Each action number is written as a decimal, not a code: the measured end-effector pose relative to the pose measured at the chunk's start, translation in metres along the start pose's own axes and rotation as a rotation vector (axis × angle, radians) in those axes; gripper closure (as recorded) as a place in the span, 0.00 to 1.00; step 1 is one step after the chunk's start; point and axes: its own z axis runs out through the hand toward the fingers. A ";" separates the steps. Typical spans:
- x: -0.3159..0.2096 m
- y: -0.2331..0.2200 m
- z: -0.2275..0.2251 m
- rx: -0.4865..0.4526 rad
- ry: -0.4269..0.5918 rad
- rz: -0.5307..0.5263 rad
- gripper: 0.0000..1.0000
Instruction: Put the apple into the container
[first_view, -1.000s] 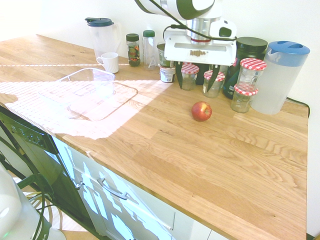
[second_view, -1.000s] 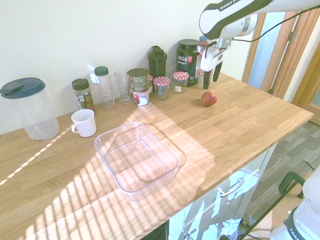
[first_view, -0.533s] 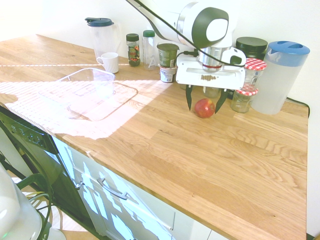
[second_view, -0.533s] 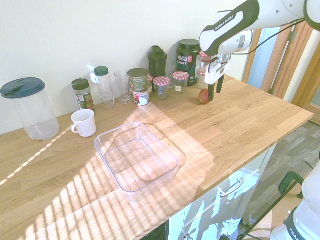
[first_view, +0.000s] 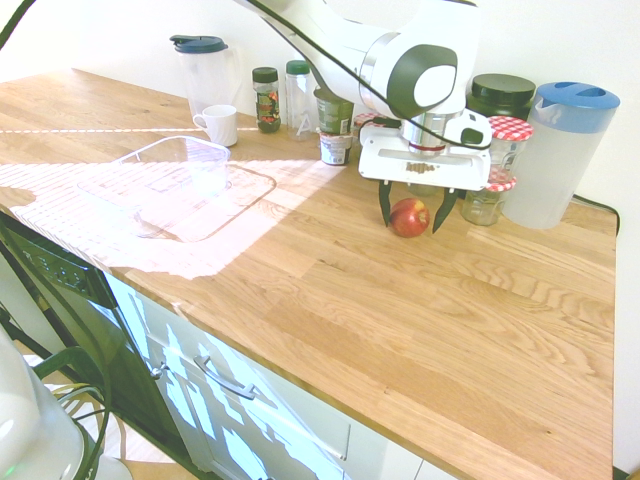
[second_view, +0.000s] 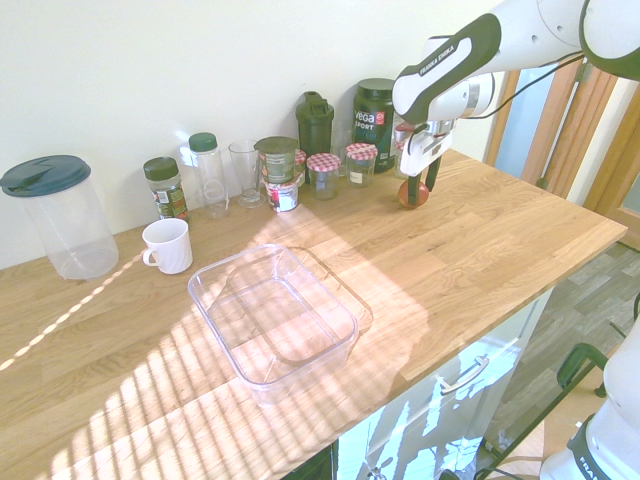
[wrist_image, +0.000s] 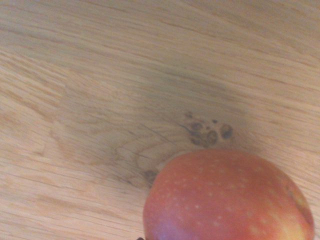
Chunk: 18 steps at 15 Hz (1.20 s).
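The small red apple (first_view: 408, 216) (second_view: 414, 192) rests on the wooden counter in front of the row of jars. My gripper (first_view: 411, 213) (second_view: 419, 187) is down around it, open, one finger on each side and neither visibly touching it. From the wrist, the apple (wrist_image: 227, 197) fills the lower right, lying on the wood grain. The clear plastic container (first_view: 178, 186) (second_view: 274, 320) sits empty well away along the counter near its front edge.
Behind the apple stand red-checked-lid jars (first_view: 506, 140), a blue-lidded pitcher (first_view: 562, 150), a black tub (first_view: 503, 97), bottles (first_view: 266, 98) and a white mug (first_view: 220, 124). A second pitcher (second_view: 58, 215) is at the far end. The counter's front edge (first_view: 300, 385) drops to drawers.
My gripper came forward from above the jars and descended, so its open fingers now straddle the apple close to the counter. The apple shifted slightly and the container stayed put.
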 end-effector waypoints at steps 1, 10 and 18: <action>0.001 -0.003 0.001 -0.001 -0.002 -0.004 1.00; 0.008 -0.042 -0.039 0.053 0.020 -0.012 1.00; -0.140 -0.175 -0.168 0.100 0.076 -0.211 1.00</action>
